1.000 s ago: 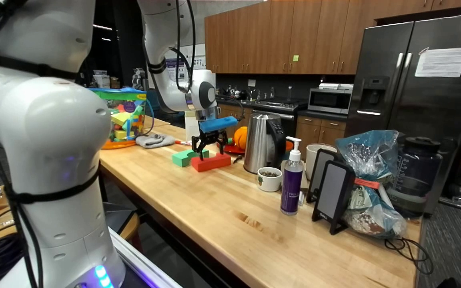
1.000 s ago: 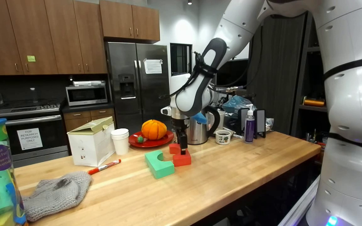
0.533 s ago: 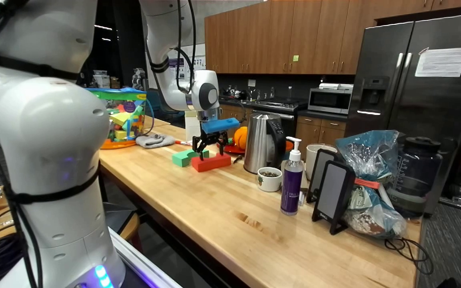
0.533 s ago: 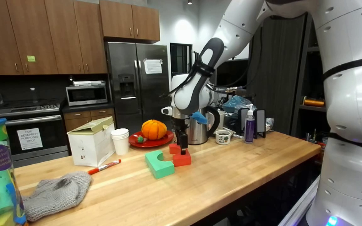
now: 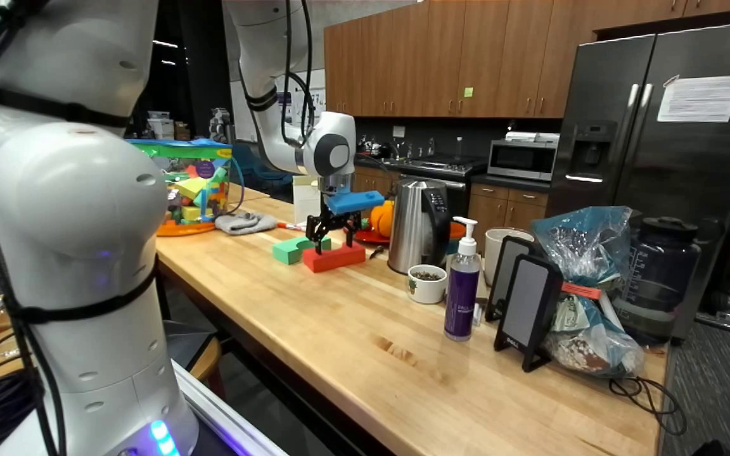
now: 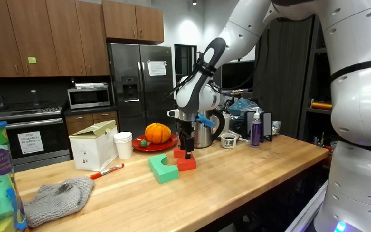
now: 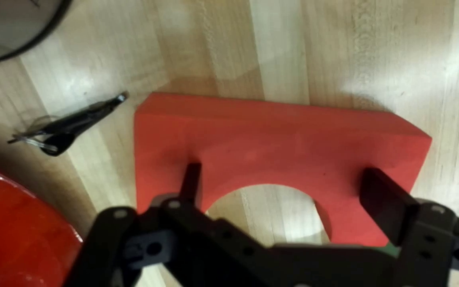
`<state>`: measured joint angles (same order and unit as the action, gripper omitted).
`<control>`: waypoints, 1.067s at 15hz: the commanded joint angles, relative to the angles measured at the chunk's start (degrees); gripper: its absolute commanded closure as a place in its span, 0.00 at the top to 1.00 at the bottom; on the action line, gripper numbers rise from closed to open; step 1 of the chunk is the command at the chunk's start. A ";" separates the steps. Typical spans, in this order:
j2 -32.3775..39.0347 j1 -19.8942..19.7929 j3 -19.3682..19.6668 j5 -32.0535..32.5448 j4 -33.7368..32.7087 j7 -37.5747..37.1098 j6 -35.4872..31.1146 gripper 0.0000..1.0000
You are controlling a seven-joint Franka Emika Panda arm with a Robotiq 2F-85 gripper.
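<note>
The claw (image 5: 334, 248) points down with its fingers spread wide, one tip over each leg of the red arch-shaped block (image 7: 253, 143) that lies flat on the surface (image 5: 352, 316) directly beneath it; whether the tips touch the block, I cannot tell. A green block (image 6: 156, 166) with a curved notch lies close to the claw, just beside the red one. Left of the claw in the wrist view lie a black clip (image 7: 80, 121) and a red plate (image 7: 18, 231), and a steel kettle (image 5: 408, 225) stands nearby.
</note>
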<state>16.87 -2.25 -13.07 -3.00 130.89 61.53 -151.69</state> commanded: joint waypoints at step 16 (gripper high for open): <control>-1.46 3.41 1.46 5.91 2.28 2.28 4.72 1.00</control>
<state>15.82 -0.43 -12.32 1.01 131.10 64.48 -146.70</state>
